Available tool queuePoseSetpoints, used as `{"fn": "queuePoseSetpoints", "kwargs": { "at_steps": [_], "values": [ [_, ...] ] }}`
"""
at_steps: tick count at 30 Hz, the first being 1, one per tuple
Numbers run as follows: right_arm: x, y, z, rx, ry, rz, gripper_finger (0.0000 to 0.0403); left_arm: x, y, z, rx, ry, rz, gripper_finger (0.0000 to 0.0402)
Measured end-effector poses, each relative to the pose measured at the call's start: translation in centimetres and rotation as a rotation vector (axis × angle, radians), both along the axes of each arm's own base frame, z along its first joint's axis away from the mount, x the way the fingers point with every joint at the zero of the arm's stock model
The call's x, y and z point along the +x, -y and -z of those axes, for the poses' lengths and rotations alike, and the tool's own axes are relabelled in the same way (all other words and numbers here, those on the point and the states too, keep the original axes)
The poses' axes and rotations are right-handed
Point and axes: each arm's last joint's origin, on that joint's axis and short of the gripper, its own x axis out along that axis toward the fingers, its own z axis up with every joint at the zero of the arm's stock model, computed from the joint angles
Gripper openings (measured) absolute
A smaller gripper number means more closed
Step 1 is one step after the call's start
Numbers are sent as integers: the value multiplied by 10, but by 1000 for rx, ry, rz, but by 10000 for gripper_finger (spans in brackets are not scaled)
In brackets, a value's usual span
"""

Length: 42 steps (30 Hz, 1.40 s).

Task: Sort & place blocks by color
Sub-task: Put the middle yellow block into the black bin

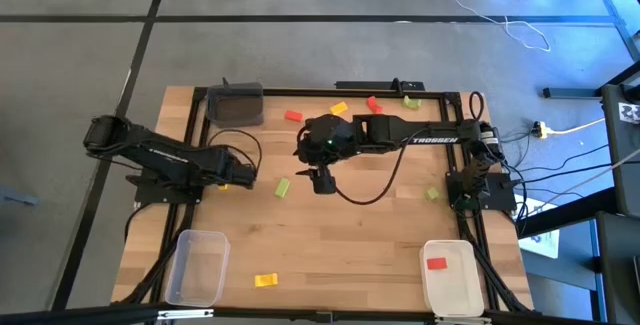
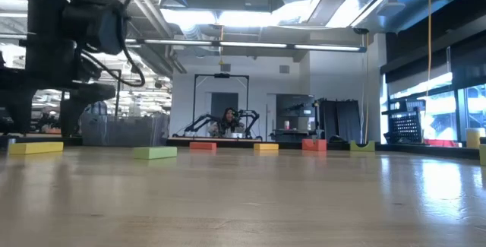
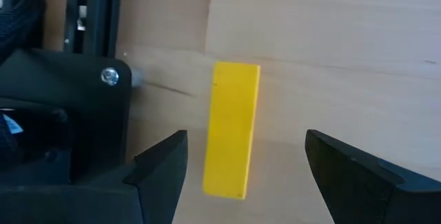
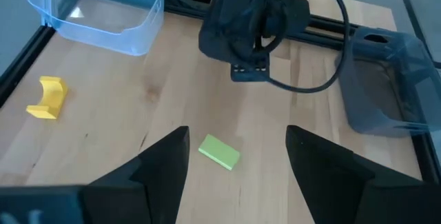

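Left wrist view: yellow block [image 3: 231, 138] lies on the surface between the left pincer [image 3: 253, 176] fingers, its long axis running along them.
Pincer: wide open, empty.
Right pincer [image 4: 234, 160]: open above green block [image 4: 219, 151].

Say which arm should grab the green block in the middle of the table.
Right. Its gripper hangs open beside the green block, which lies between its jaws in the wrist view. The left gripper is open above a yellow block.
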Motion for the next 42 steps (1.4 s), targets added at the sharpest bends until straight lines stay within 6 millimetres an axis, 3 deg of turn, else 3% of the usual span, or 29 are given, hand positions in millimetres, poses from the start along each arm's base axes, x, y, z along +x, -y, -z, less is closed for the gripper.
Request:
{"fn": "queuePoseSetpoints", "kwargs": {
  "at_steps": [14, 32, 42],
  "values": [
    [0, 0, 0, -1, 6, 0, 242, 13, -1, 26, -18, -131, -25, 283],
    [0, 0, 0, 2, 5, 2, 242, 13, -1, 28, -13, -150, 49, 283],
    [0, 0, 0, 2, 4, 2, 242, 14, -1, 28, 24, -119, -23, 283]
  ]
}}
